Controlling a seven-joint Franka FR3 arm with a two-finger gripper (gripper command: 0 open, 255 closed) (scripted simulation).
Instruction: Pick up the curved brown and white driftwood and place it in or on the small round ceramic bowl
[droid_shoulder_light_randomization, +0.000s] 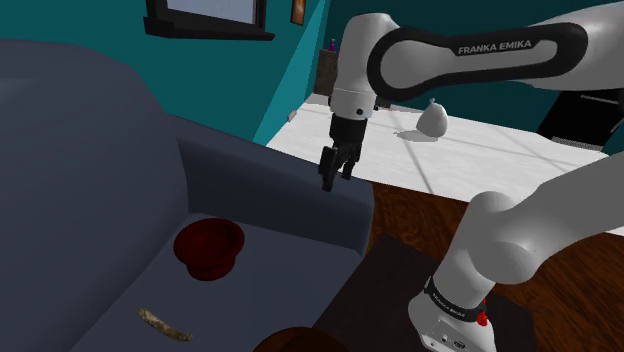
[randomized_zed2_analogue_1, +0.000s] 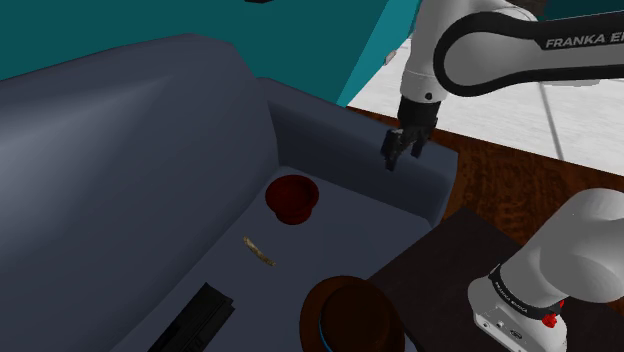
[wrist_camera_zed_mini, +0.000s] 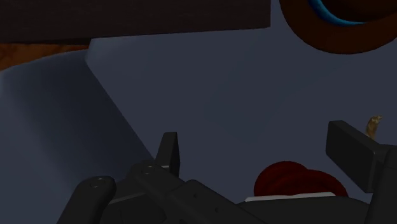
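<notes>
Shoulder view, left to right: the grey sofa (droid_shoulder_light_randomization: 80, 150) takes up the left half. The driftwood (droid_shoulder_light_randomization: 163, 322), a thin curved strip of brown and pale tones, lies flat on the seat cushion near the front. The bowl (droid_shoulder_light_randomization: 209, 246), round and dark red, stands upright on the same cushion, farther back and apart from the driftwood. The armrest (droid_shoulder_light_randomization: 270, 180) closes the seat at the right. The gripper (droid_shoulder_light_randomization: 335, 170) hangs over this armrest and points down. The white arm (droid_shoulder_light_randomization: 470, 55) runs from it toward the dark stand (droid_shoulder_light_randomization: 390, 290).

Second exterior view, left to right: a flat black object (randomized_zed2_analogue_1: 195, 320) lies at the seat's front. The driftwood (randomized_zed2_analogue_1: 258, 251) lies between it and the bowl (randomized_zed2_analogue_1: 291, 197), touching neither. A round brown object with a blue ring (randomized_zed2_analogue_1: 350, 315) sits at the seat's front edge. The gripper (randomized_zed2_analogue_1: 400, 152) is above the armrest.

Wrist view: the fingers (wrist_camera_zed_mini: 168, 149) of the gripper (wrist_camera_zed_mini: 261, 153) are released, standing well apart with nothing clasped. The bowl (wrist_camera_zed_mini: 296, 179) shows between them, on the cushion beyond. The driftwood (wrist_camera_zed_mini: 373, 125) appears just past the other finger.
</notes>
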